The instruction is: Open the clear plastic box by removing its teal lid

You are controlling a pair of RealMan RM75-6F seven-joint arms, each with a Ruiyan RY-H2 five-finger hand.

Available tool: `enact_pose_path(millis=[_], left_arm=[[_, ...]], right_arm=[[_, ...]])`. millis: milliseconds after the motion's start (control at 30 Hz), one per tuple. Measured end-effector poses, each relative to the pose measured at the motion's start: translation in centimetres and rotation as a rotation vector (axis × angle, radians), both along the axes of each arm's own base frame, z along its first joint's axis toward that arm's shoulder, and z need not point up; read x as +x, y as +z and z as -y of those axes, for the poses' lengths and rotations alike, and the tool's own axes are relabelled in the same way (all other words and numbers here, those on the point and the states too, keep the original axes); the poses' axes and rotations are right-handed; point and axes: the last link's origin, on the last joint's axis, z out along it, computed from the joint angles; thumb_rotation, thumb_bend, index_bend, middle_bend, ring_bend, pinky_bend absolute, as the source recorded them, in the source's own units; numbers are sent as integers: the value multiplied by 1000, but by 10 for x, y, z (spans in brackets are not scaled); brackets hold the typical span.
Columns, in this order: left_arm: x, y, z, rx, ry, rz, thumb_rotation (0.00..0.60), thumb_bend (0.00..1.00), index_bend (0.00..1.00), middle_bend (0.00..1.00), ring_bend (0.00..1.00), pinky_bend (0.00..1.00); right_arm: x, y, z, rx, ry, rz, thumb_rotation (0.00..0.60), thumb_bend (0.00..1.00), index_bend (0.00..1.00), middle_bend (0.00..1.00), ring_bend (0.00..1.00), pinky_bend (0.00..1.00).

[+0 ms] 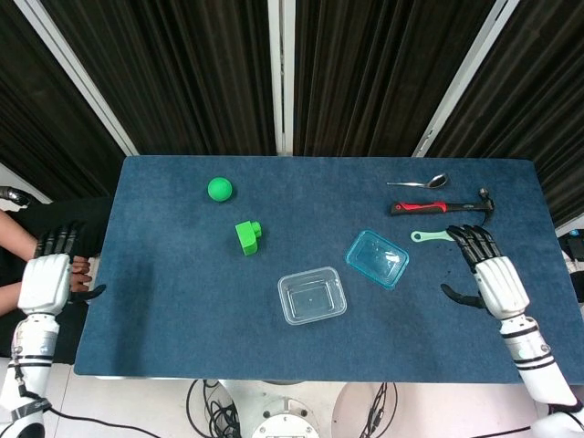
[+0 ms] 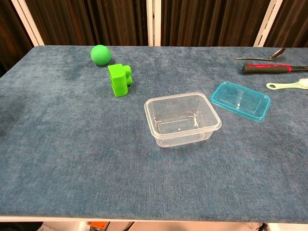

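Note:
The clear plastic box point(image 1: 312, 296) point(image 2: 181, 119) stands uncovered near the front middle of the blue table. Its teal lid point(image 1: 377, 258) point(image 2: 240, 100) lies flat on the cloth just to the right of the box and apart from it. My right hand point(image 1: 484, 265) rests over the table's right side, fingers spread and holding nothing, a short way right of the lid. My left hand point(image 1: 50, 274) hangs beyond the table's left edge, fingers apart and empty. Neither hand appears in the chest view.
A green ball point(image 1: 219, 189) point(image 2: 100, 54) and a green block point(image 1: 247, 236) point(image 2: 119, 80) sit at the left rear. A spoon point(image 1: 420, 182), a red-handled hammer point(image 1: 438, 207) and a pale green brush point(image 1: 427, 236) lie at the right rear, close to my right hand.

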Motion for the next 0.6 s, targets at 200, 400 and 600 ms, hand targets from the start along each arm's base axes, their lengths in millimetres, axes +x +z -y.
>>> enact_pose_path(millis=[200,400,600], left_arm=[[-22,19,27,47,18,-110,600,61,72,45,0,0],[-26,23,66,45,8,-49,600,60,73,46,0,0],[-16,17,93,37,-8,-47,600,60,73,46,0,0]], right_arm=[[-7,34,-26,-73,-99,-39,600,184,134,156,40,57],[-20,54,-64,-67,-198,-52,600,215,129,119,23,43],[-29,49,-90,-52,-244,-24,600,216,110,94,0,15]])
